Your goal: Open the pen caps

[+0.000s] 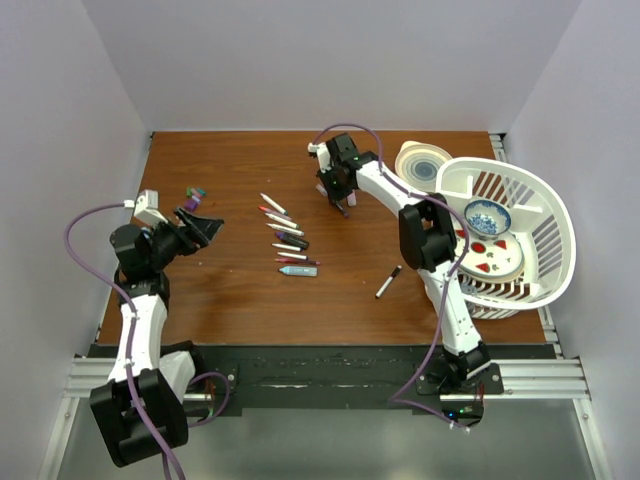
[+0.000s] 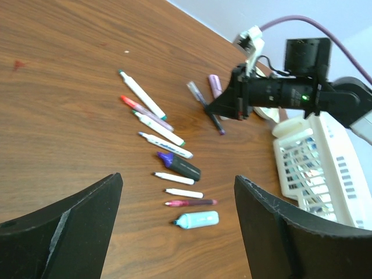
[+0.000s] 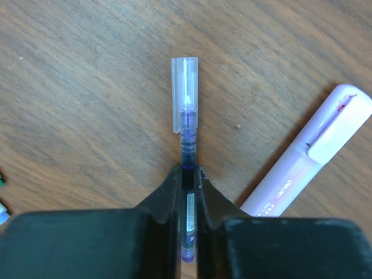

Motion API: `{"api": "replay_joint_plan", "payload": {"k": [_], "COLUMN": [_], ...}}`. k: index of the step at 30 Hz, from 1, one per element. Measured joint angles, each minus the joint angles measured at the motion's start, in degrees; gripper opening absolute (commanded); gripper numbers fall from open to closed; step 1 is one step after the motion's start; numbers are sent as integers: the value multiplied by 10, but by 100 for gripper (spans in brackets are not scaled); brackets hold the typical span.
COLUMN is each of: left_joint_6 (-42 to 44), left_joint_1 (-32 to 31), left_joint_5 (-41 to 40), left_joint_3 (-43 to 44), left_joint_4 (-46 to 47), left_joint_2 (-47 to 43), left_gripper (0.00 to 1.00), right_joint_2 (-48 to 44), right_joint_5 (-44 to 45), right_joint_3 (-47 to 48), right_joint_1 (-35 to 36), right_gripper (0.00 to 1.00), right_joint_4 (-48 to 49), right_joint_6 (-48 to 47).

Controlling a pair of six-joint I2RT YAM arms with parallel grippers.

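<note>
My right gripper (image 3: 190, 170) is shut on a thin purple pen (image 3: 187, 131) lying on the wooden table, and grips its barrel. The pen's clear cap (image 3: 185, 93) is on and sticks out beyond the fingertips. From above, this gripper (image 1: 343, 205) points down at the back middle of the table. My left gripper (image 1: 205, 225) hovers open at the left with nothing between its fingers (image 2: 70, 224). It faces a row of several uncapped pens (image 1: 285, 238). A few loose pen caps (image 1: 195, 192), purple and green, lie behind the left gripper.
A lilac highlighter (image 3: 308, 154) lies just right of the held pen. A black pen (image 1: 388, 282) lies alone in the middle right. A white basket (image 1: 545, 200) holding a bowl and a plate stands at the right edge, with a round dish (image 1: 425, 165) behind it.
</note>
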Motion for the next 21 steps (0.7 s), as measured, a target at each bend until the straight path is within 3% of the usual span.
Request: {"api": "replay_joint_plan", "payload": {"k": [6, 11, 16, 21], "left_joint_6": [-52, -120, -177, -229], "left_joint_1": [0, -14, -61, -149], "left_joint_5": [61, 108, 120, 67], "left_joint_3": [-36, -68, -89, -105], "left_joint_4": [102, 220, 292, 337], "left_joint_2": [10, 51, 72, 42], "left_gripper": [84, 87, 89, 94], "right_joint_2": [-31, -127, -286, -433], "right_joint_5": [-2, -52, -223, -419], "right_joint_3": [-52, -192, -334, -453], "right_joint_1": [0, -1, -6, -8], "right_gripper": [0, 0, 0, 0], "right_joint_4": [22, 31, 62, 174], "right_joint_6": [2, 14, 20, 56]}}
